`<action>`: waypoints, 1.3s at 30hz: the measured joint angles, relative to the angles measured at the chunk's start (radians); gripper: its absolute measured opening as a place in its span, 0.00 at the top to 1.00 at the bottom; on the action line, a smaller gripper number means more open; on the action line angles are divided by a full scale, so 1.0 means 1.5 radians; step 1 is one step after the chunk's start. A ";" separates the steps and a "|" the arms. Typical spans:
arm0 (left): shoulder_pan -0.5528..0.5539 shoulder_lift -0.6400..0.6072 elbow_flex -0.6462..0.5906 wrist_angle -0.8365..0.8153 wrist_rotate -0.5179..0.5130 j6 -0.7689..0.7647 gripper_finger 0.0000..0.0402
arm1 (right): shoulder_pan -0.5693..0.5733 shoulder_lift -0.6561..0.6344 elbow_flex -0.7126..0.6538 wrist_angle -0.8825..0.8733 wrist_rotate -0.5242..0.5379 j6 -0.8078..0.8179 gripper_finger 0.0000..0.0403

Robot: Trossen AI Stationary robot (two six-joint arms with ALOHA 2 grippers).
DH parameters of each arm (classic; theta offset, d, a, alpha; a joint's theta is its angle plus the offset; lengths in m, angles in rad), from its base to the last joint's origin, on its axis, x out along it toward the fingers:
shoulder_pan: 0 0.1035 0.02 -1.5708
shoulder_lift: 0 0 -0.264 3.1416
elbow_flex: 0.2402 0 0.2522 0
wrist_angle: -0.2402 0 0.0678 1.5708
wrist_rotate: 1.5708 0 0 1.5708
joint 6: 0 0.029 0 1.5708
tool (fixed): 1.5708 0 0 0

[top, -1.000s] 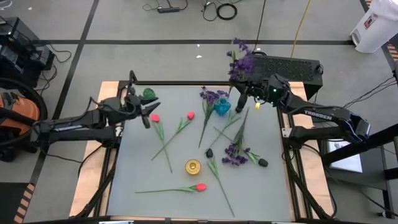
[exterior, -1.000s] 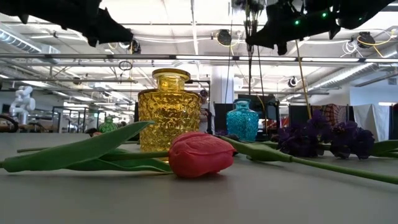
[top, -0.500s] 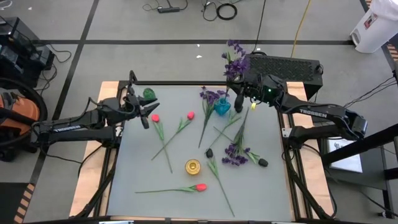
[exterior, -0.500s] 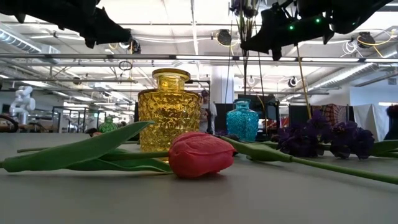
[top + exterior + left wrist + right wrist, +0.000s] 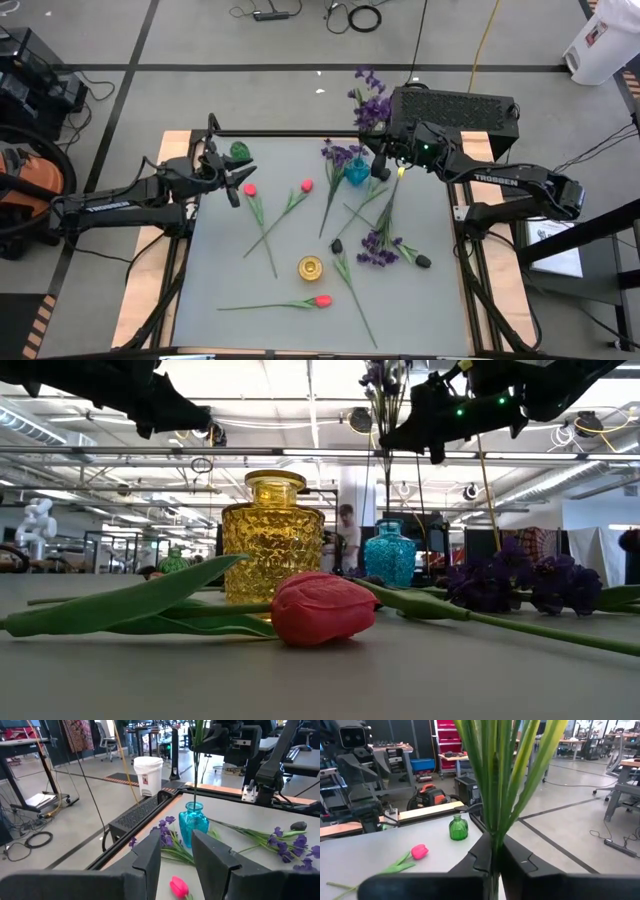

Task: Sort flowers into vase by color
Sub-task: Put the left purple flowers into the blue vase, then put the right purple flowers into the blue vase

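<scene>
My right gripper (image 5: 384, 157) is shut on a purple flower's stem, above the teal vase (image 5: 357, 172) near the table's far edge. The blooms (image 5: 372, 100) stand above the gripper. The stem hangs straight down, and its lower end (image 5: 194, 795) reaches the mouth of the teal vase (image 5: 194, 822). My left gripper (image 5: 236, 181) hovers open by the table's left side, near a red-pink tulip (image 5: 249, 189). More purple flowers (image 5: 378, 245), red-pink tulips (image 5: 320, 300) and near-black buds (image 5: 337, 245) lie flat on the table. My right gripper pinches the purple flower's stem and its long leaves (image 5: 493, 827) between the two fingers (image 5: 479, 856), below the blooms. The fingers lie level and across the stem, coming from the table's right. The flower is upright and lifted clear of the table, its stem hanging below the fingers.
A green vase (image 5: 239, 151) stands at the far left and a yellow vase (image 5: 311, 267) near the middle. A purple flower (image 5: 340, 155) lies beside the teal vase. A black box (image 5: 455, 108) sits beyond the far edge. A person (image 5: 346, 530) stands in the room behind.
My right gripper has moved toward the table's left, carrying the upright purple flower. The hanging stem has travelled with it and now stands over the teal vase. The gripper has stayed shut on the stem.
</scene>
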 joint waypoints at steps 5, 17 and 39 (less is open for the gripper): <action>0.000 0.000 0.000 0.000 0.000 0.000 0.71 | 0.000 0.000 0.000 0.000 0.000 0.000 0.91; 0.000 0.000 0.000 0.000 0.000 -0.009 0.71 | 0.000 -0.001 0.000 -0.022 0.001 -0.031 0.62; -0.001 0.000 0.000 -0.025 0.002 -0.019 0.71 | 0.000 -0.134 0.001 -0.228 0.006 -0.054 0.22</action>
